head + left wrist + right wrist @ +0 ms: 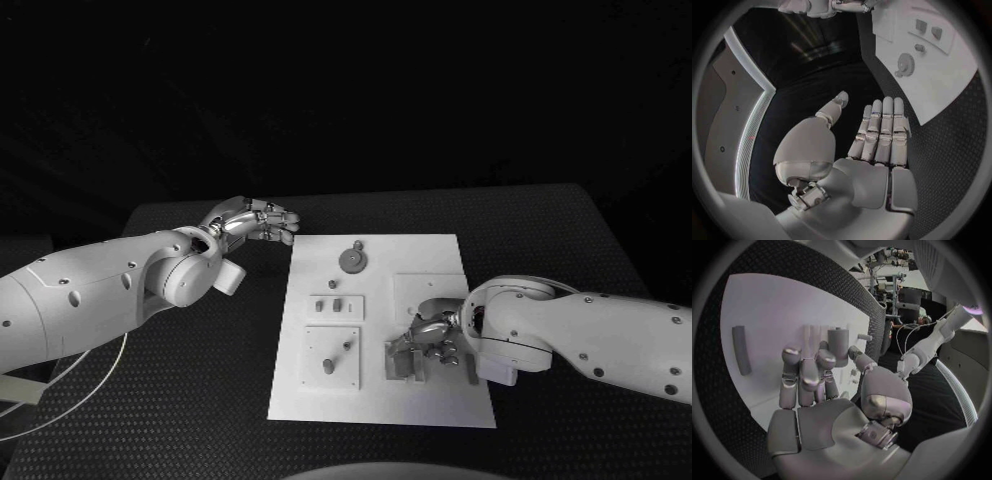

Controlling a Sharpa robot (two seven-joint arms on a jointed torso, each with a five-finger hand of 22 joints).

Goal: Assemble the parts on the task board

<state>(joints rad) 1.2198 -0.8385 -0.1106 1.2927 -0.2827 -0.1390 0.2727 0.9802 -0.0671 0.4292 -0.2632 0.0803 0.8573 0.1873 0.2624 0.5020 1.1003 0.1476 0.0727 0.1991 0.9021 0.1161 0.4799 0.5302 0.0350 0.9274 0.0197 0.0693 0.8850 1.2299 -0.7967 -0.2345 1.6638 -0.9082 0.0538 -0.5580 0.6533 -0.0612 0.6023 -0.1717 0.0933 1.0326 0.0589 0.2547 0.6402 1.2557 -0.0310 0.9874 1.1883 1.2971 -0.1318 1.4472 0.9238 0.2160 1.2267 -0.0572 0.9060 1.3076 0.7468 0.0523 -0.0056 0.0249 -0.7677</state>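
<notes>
The right hand has its fingers curled down over the near right part of the task board, touching or just above a small grey cylinder on its side among the fixtures there; whether they grip it cannot be told. The left hand hovers over the black tabletop just beyond the board's far left corner, fingers straight, together and grasping nothing. The remaining parts, a round gear and small pegs, lie between the hands, the gear nearer the left one.
</notes>
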